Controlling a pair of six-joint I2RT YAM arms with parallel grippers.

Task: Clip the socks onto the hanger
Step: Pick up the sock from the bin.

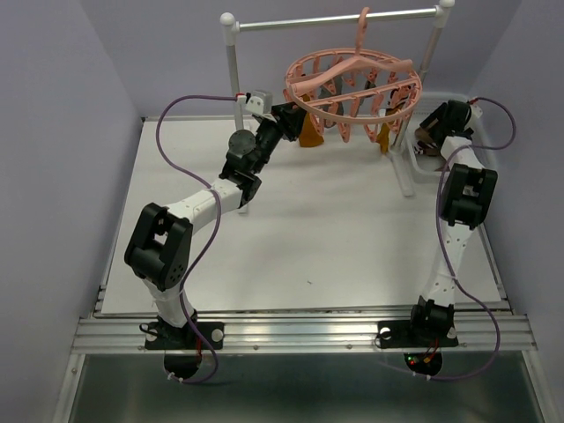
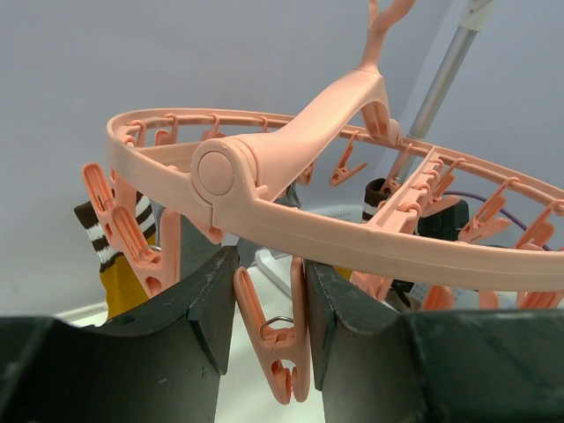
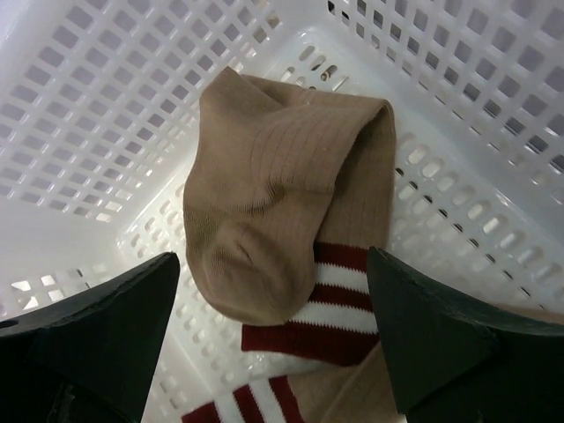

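Observation:
The salmon-pink hanger [image 1: 352, 84] hangs by its hook from the rail, and its ring fills the left wrist view [image 2: 291, 220]. My left gripper [image 1: 286, 119] is under the ring's left side. Its fingers [image 2: 270, 264] press both handles of a dangling pink clip [image 2: 282, 339], whose mouth is closed. A mustard sock with a brown-and-white cuff [image 2: 119, 273] hangs clipped beside it, and mustard socks [image 1: 308, 132] show under the ring. My right gripper [image 1: 432, 132] is open [image 3: 273, 260] in the basket, just above a tan sock with red-and-white cuff stripes [image 3: 264, 194].
The white mesh basket [image 3: 106, 106] stands at the back right [image 1: 411, 163], with a second striped tan sock [image 3: 370, 397] under the first. The white-posted metal rail stand [image 1: 335, 19] stands at the table's far edge. Purple cables loop from both arms.

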